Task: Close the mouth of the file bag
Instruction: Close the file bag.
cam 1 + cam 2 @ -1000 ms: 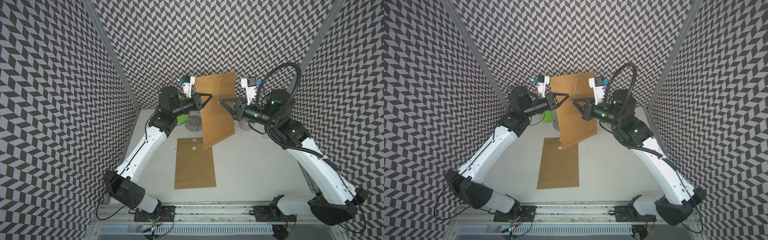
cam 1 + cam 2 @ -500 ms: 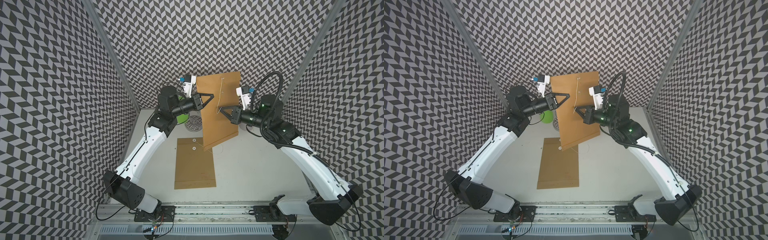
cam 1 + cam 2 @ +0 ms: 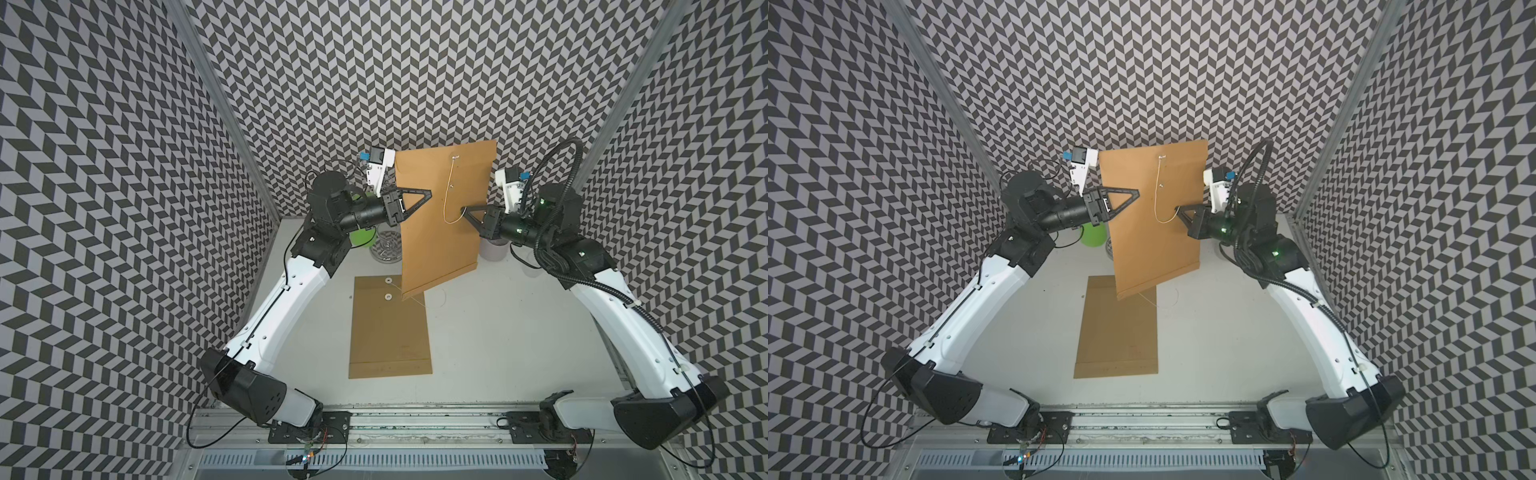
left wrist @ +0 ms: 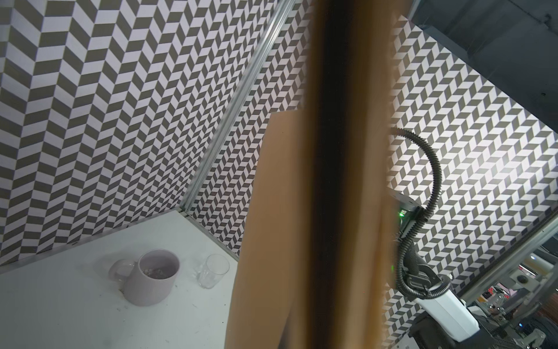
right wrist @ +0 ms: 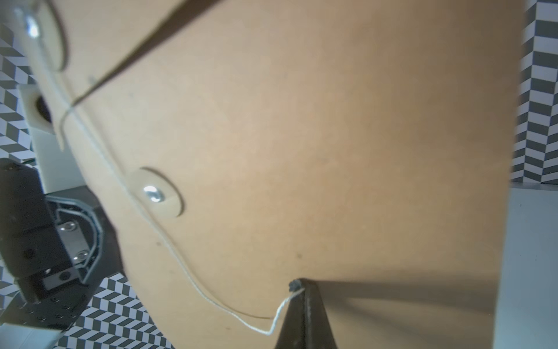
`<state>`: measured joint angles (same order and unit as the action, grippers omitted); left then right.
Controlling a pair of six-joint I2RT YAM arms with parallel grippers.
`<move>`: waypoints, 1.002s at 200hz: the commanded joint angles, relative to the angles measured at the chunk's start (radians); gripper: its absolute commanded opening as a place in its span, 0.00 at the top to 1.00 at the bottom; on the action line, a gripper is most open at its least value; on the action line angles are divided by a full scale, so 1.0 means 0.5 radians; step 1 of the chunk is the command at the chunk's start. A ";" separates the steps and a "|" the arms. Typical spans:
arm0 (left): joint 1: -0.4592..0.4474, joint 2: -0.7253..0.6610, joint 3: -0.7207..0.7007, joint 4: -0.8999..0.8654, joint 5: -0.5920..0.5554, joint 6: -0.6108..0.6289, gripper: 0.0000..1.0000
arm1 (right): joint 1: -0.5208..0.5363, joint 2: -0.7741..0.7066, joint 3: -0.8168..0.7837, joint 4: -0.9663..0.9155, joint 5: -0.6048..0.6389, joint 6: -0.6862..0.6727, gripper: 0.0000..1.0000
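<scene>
A brown file bag (image 3: 440, 224) hangs upright above the table in both top views, its mouth end up. My left gripper (image 3: 430, 193) is shut on the bag's left edge. A thin white string (image 3: 449, 187) runs down from the upper round button (image 3: 455, 157). My right gripper (image 3: 463, 209) is shut on the string's end, just in front of the bag's face. In the right wrist view the string (image 5: 181, 266) passes beside the lower button (image 5: 155, 193) to the shut right gripper (image 5: 297, 285). In the left wrist view the bag (image 4: 347, 181) is a blurred brown band that hides my fingers.
A second brown file bag (image 3: 388, 328) lies flat on the white table (image 3: 519, 332), its loose string beside it. A green cup (image 3: 361, 237), a clear glass (image 3: 387, 248) and a pale mug (image 4: 154, 276) stand at the back. Patterned walls close three sides.
My right gripper, holding the string end, swung in toward the bag and then drew back a little to the right. The left gripper has moved and turned a little, and the bag's face now shows wider.
</scene>
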<state>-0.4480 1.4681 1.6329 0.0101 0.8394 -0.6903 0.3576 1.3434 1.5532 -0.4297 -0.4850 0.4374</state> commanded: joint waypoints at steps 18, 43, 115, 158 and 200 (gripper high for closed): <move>-0.023 -0.108 0.036 0.101 0.232 0.141 1.00 | -0.073 -0.076 0.087 0.013 0.037 -0.037 1.00; -0.026 -0.126 0.019 0.062 0.242 0.187 1.00 | -0.083 -0.088 0.105 0.018 0.039 -0.021 1.00; -0.027 -0.138 -0.330 1.103 0.651 -0.640 1.00 | -0.089 -0.127 0.036 0.028 0.104 -0.068 1.00; -0.024 -0.114 -0.411 1.338 0.769 -0.871 1.00 | -0.090 -0.168 0.000 0.130 -0.039 -0.065 1.00; -0.022 -0.009 -0.470 1.892 0.750 -1.351 1.00 | -0.089 -0.208 -0.086 0.200 -0.073 -0.024 1.00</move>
<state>-0.4538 1.4361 1.4139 0.7101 1.1873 -1.1767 0.3176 1.2629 1.5406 -0.4072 -0.5068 0.4129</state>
